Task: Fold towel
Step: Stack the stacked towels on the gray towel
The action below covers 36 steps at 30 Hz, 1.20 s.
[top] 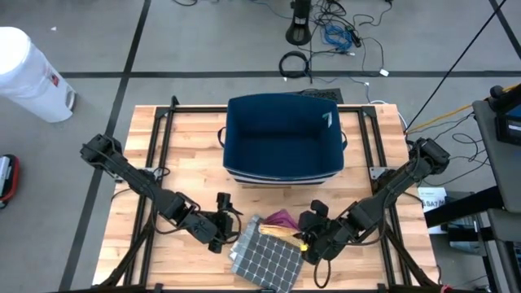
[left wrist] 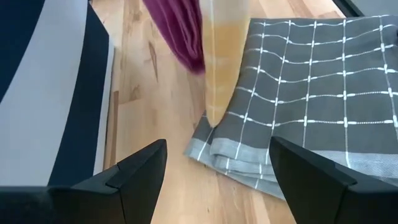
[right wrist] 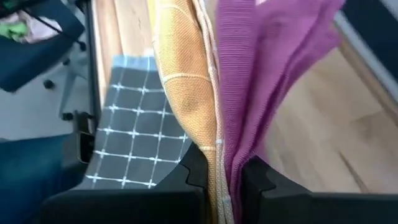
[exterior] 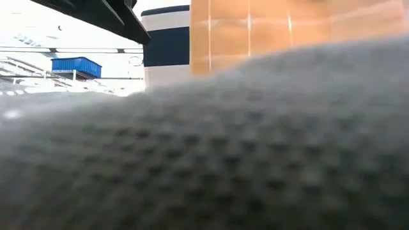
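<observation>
A grey checked towel [top: 264,259] lies folded in several layers at the table's near edge; its stacked corner [left wrist: 224,152] rests on the wood. My right gripper [top: 304,238] is just right of it, shut on an orange cloth [top: 274,233] and a purple cloth [top: 282,218]. My left gripper [top: 225,225] hovers open to the left of the grey towel, its fingers [left wrist: 146,171] pointing at that corner and touching nothing. The low view is filled by the grey towel [exterior: 204,147] up close. My right gripper pinches the orange cloth [right wrist: 214,177] and the purple cloth [right wrist: 233,168] together between its two fingers, each bunched in several layers. It comes slanting down from the table's right. Both cloths trail toward the table's left, the orange one's free end [left wrist: 214,112] reaching the grey towel's corner.
A dark blue bin [top: 282,134] stands at the table's far middle, close behind both grippers. Black frame rails [top: 155,155] run along the table's left and right sides. Bare wood [top: 195,260] lies at the near left.
</observation>
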Available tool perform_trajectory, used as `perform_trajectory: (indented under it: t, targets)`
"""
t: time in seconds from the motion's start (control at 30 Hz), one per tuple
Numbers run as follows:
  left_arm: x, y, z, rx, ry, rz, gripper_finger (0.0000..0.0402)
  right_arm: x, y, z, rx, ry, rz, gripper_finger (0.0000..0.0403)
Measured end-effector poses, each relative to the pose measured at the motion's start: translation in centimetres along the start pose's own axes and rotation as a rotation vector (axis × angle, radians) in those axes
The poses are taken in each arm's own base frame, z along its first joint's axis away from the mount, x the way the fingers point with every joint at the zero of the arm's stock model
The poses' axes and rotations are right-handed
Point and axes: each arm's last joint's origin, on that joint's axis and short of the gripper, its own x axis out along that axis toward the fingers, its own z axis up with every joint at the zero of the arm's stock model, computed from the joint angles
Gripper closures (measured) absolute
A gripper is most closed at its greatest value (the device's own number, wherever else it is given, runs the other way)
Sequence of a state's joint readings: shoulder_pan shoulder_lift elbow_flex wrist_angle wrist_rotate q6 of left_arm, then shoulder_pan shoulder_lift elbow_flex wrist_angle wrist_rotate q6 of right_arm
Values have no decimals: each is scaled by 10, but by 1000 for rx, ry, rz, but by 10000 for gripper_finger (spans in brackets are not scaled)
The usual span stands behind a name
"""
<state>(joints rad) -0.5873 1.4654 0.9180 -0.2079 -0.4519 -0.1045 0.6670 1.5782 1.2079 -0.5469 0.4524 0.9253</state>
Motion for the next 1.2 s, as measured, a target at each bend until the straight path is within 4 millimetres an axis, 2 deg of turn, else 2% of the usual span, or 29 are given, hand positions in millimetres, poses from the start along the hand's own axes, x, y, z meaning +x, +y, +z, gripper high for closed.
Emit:
perform_trajectory:
  t: [0.37,0.57,0.7,0.8,1.07,1.2]
  targets:
    - [1,2,0,4,3,7,111,64,15,-9,-17,76,102,367]
    - [1,3,0,2,4,9,111,82,28,-6,-104,78,122,358]
    - [3,6,0,-5,6,17,111,87,36,-3,-186,49,173,344]
    - [4,8,0,-12,8,22,111,91,38,-5,-211,63,196,304]
    - [6,14,1,-26,13,37,111,95,41,-8,-262,69,239,132]
    - [6,15,1,-35,13,40,111,95,42,-8,-286,65,242,97]
